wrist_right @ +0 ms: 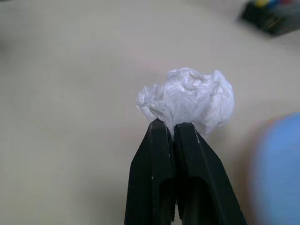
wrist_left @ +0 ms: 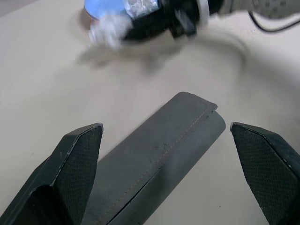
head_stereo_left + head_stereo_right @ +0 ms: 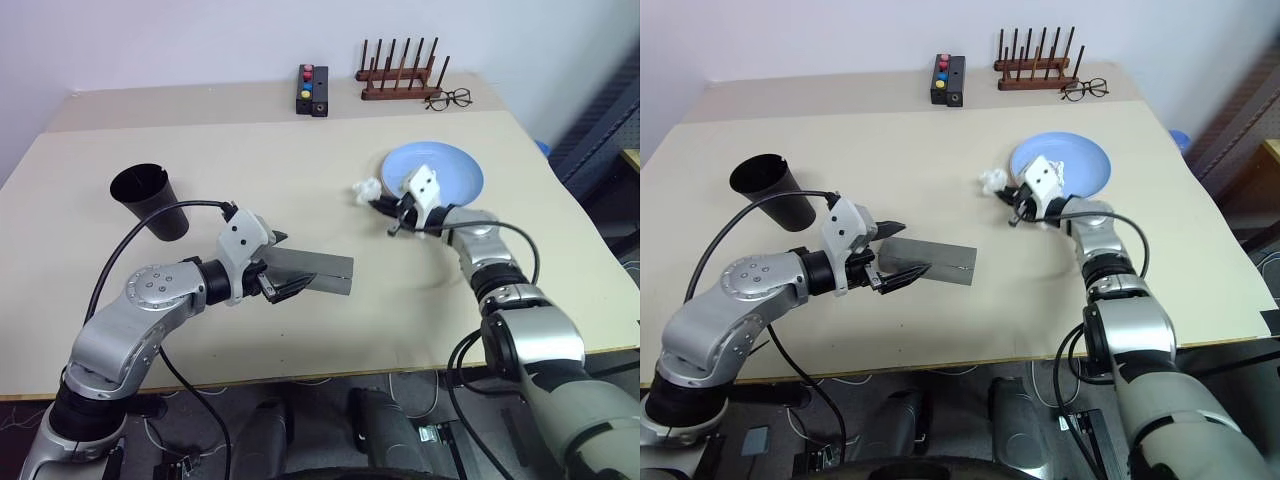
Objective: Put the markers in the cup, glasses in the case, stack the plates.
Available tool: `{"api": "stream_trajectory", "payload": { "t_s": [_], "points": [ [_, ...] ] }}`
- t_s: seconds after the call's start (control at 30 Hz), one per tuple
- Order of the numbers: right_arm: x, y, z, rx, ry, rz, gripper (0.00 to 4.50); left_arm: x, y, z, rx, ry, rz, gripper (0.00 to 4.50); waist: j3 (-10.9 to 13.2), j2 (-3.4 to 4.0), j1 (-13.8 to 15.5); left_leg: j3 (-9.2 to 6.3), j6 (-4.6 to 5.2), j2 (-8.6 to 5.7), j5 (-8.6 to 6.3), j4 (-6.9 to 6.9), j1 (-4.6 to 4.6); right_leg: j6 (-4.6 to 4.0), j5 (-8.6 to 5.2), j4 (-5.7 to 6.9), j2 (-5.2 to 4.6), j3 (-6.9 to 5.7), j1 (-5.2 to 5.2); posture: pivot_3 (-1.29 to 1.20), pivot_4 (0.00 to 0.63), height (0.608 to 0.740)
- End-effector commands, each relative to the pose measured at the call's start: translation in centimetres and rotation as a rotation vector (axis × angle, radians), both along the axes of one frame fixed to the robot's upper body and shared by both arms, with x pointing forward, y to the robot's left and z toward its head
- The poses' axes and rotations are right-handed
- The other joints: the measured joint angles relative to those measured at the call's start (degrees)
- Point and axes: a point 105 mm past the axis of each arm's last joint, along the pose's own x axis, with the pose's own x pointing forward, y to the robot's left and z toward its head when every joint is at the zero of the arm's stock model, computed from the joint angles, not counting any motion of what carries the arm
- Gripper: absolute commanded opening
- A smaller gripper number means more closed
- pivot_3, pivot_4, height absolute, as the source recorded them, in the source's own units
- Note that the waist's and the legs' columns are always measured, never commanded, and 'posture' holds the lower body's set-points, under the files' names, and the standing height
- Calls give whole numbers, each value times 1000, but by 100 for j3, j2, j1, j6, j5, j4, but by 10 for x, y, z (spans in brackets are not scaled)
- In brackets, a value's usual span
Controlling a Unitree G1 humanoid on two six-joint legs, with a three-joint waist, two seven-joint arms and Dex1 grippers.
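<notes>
Beside the blue plate (image 3: 455, 178), right gripper (image 1: 172, 127) pinches crumpled tissue (image 1: 190, 99).

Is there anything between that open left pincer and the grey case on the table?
Nothing visible. The left pincer hangs open directly over the near end of the grey case, one finger to each side, with only bare table around it. The right pincer is off near the blue plate, pinching crumpled paper.

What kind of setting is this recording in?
Probably a robot test lab: a bare tabletop set with props, a button box and a wooden rack by a plain wall.
</notes>
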Motion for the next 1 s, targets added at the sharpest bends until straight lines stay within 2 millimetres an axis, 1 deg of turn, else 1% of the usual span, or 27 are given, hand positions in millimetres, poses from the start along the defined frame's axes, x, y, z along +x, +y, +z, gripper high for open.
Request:
{"api": "stream_trajectory", "payload": {
  "t_s": [0.03, 0.1, 0.2, 0.23, 0.27, 0.3, 0.33, 0.37, 0.5, 0.53, 0.63, 0.7, 0.8, 0.83, 0.87, 0.9, 0.93, 1.0],
  "points": [
    [11, -21, 36, 12, -113, -117, 28, 0, -4, 10, -13, -44, -13, 4500, 0, 0, 0, 0, 0, 0, 0, -1, 0, 0, 0, 0, 0, 0, 0, 0, 150, 740],
    [13, -29, 37, 2, -114, -155, 28, 1, -5, 10, -15, -44, -14, 4500, -1, -1, 1, 0, 0, 0, 0, -2, 0, -1, -1, -2, 0, 0, 1, 0, 150, 740],
    [15, -40, 28, -21, -77, -214, 28, 1, -5, 11, -20, -45, -10, 4500, 0, -1, 1, 1, 0, 0, 0, -2, 0, -1, -1, -2, 0, 0, 1, 0, 150, 740],
    [15, -43, 24, -32, -66, -227, 605, 1, -5, 11, -21, -45, -8, 4500, 0, -1, -1, 2, 0, 0, 0, -2, -1, -2, -1, -2, -1, 1, 1, 0, 150, 740],
    [15, -44, 23, -38, -61, -233, 876, 1, -5, 11, -21, -45, -6, 4500, 0, -1, -4, 2, 0, 0, 0, -1, -1, -2, -1, -2, 0, 1, 1, 0, 150, 740],
    [15, -44, 21, -36, -51, -235, 1251, 1, -5, 11, -23, -44, -4, 4500, 0, 0, -7, 3, 0, 0, 0, -1, -1, -2, -1, -2, 0, 2, 1, 0, 150, 740],
    [15, -45, 20, -34, -45, -237, 1713, 1, -4, 11, -24, -44, -2, 4500, 0, 0, -8, 3, 0, 0, 0, -1, -1, -2, -1, -2, 0, 2, 0, 0, 150, 740],
    [15, -46, 18, -36, -39, -242, 2298, 0, -4, 11, -24, -43, 0, 4500, 0, 0, -8, 3, 0, 0, 0, -1, -1, -2, -1, -2, 0, 2, 0, 0, 150, 740],
    [15, -50, 17, -40, -45, -264, 4171, -1, -4, 9, -20, -34, 0, 4500, 0, 0, -5, 3, 0, 0, 0, -2, -1, -1, -1, -2, 0, 2, 0, 0, 150, 740],
    [15, -51, 19, -40, -56, -270, 4436, -2, -4, 8, -21, -31, 0, 4500, 0, 0, -5, 3, 0, 0, 0, -2, -1, -1, -1, -2, 0, 2, 0, 0, 150, 740],
    [15, -53, 30, -21, -97, -269, 4436, -2, -3, 8, -26, -31, 8, 4500, 0, 0, -5, 3, 0, 0, 0, -2, -1, -1, -1, -2, 0, 2, 0, 0, 150, 740],
    [13, -49, 42, 10, -137, -231, 4436, 1, 2, 9, -30, -56, 44, 4500, 0, -1, -7, 3, 0, 0, 0, -2, -1, -1, -1, -2, 0, 2, 0, 0, 150, 740],
    [7, -40, 58, 50, -187, -135, 4436, 6, 12, 14, -77, -115, 118, 4500, 1, 0, -13, 3, 0, 0, 0, -2, 0, -1, 0, -2, 0, 3, 0, 0, 150, 740],
    [3, -35, 62, 62, -196, -86, 4436, 7, 15, 21, -130, -161, 144, 4500, 1, 1, -14, 2, 0, 1, 0, -2, 0, 0, 0, -2, 0, 3, 0, 0, 150, 740],
    [-2, -31, 63, 59, -200, -38, 4436, 7, 19, 24, -146, -214, 178, 4500, 1, 1, -9, 3, 0, 2, 0, -2, 0, 0, 0, -2, 0, 2, 0, 0, 150, 740],
    [-9, -29, 63, 50, -194, 14, 4436, 4, 23, 23, -155, -221, 192, 4500, 0, 0, 1, 3, 0, 3, 0, -3, 0, 0, 0, -2, 0, 2, 0, 0, 150, 740],
    [-18, -28, 60, 38, -171, 70, 4436, 0, 27, 19, -154, -207, 198, 4500, 0, 0, 6, 0, 0, 6, 0, -4, 0, 1, 1, -4, 1, 1, 1, 0, 150, 740],
    [-37, -28, 50, 12, -111, 158, 4436, -10, 31, 5, -162, -104, 171, 4500, 0, 1, 39, -3, 0, 6, 0, -8, -1, 10, 5, -4, 1, 0, 1, 0, 150, 740]
  ]
}}
